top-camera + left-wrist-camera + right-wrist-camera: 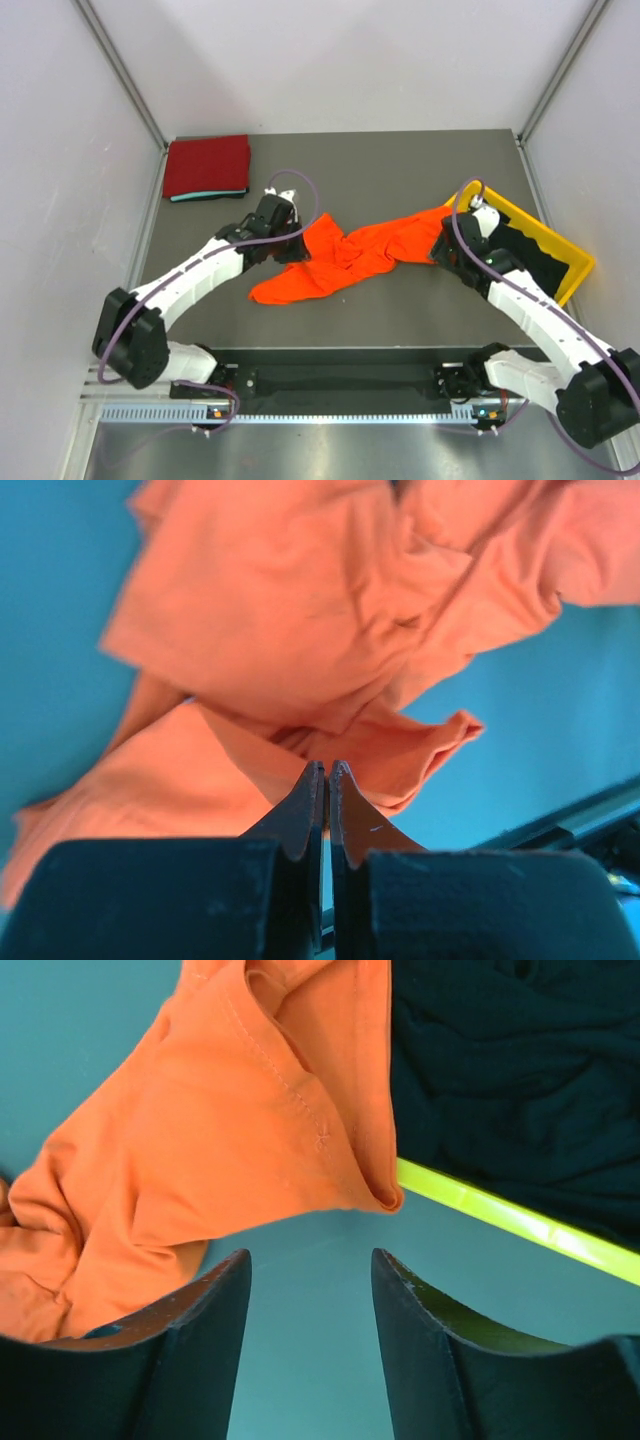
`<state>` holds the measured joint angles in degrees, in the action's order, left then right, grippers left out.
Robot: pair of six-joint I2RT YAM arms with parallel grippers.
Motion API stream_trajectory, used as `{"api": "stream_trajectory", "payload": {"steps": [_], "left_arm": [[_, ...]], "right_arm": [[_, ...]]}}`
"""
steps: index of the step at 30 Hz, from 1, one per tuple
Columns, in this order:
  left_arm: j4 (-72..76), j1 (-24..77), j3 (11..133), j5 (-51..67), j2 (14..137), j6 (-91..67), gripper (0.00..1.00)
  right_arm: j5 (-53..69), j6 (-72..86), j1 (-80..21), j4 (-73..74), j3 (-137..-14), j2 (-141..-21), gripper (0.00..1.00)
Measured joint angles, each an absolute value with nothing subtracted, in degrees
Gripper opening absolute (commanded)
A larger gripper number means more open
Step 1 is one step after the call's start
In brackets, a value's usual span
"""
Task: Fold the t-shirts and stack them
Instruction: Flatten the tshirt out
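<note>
The bright orange t-shirt (340, 255) lies crumpled across the middle of the table. My left gripper (290, 245) is at its left end; in the left wrist view the jaws (327, 770) are shut, with folds of the orange shirt (300, 610) running into the tips. My right gripper (445, 245) is at the shirt's right end, open and empty (310, 1260), with the orange hem (250, 1110) just beyond the tips. A folded dark red shirt (207, 166) lies on a teal one (190, 197) at the back left. Black shirts (520, 245) fill the bin.
The yellow plastic bin (575, 262) stands at the right edge of the table, close to my right gripper; its rim (500, 1222) shows in the right wrist view with black cloth (520, 1060) behind it. White walls enclose the table on three sides.
</note>
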<state>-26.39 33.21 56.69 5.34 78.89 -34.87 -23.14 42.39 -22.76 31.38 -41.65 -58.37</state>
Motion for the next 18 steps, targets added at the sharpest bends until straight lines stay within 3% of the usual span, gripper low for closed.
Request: {"api": "stream_trajectory", "payload": {"steps": [7,18], "left_arm": [[-31.1,33.1,54.5,-3.0,69.9,-35.9,0.0],[-37.7,32.8,55.0,-12.4,61.2,-36.2,0.0]], "right_arm": [[-22.9,44.3,-22.7,30.0,-41.3,-59.4,0.62],[-23.4,43.4,-22.6,29.1,-44.5,-61.8,0.61]]}}
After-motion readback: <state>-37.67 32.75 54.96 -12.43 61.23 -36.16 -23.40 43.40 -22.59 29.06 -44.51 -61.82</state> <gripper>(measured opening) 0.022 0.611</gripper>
